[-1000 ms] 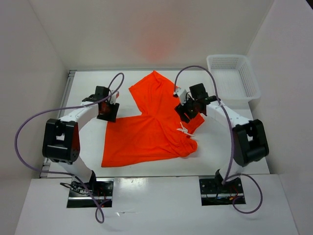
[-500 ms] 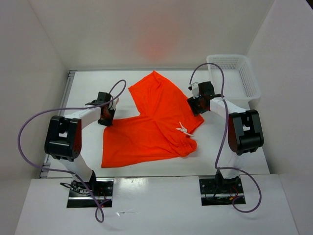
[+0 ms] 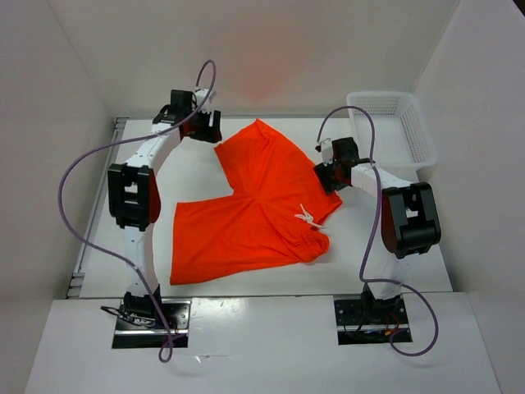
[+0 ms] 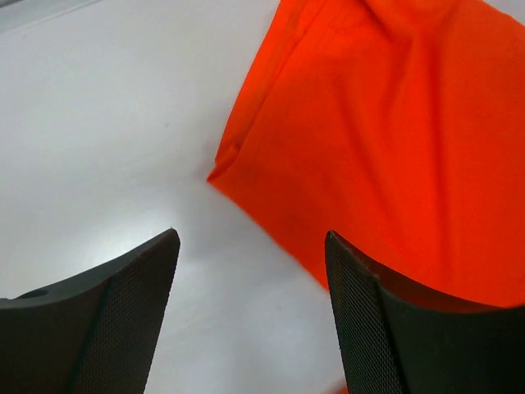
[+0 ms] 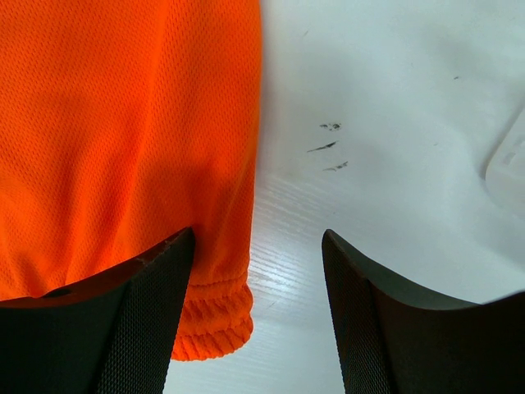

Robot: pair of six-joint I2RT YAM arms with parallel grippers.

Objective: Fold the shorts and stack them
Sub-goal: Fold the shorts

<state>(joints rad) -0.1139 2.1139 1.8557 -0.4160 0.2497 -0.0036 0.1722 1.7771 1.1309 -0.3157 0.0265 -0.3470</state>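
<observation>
White walls enclose a white table (image 3: 353, 254). The shorts (image 3: 254, 205) lie spread flat at its centre in a bent shape, with one leg pointing to the far edge and the other to the near left. The drawstring (image 3: 309, 217) is on the right side. The left gripper (image 3: 205, 125) has its jaws apart and empty, just beside the far leg's hem corner (image 4: 215, 174). In the left wrist view, that corner lies ahead of the jaws and the cloth spreads off to their right. The right gripper (image 3: 330, 174) is likewise spread and holds nothing. It sits low at the waistband end (image 5: 213, 328), one finger over cloth and the other over bare table. Treat the far leg's long axis, crotch to hem, as the governing line; your left arm is nearer that hem. The basket (image 3: 381, 96) sits at the far right, apart from the cloth.
</observation>
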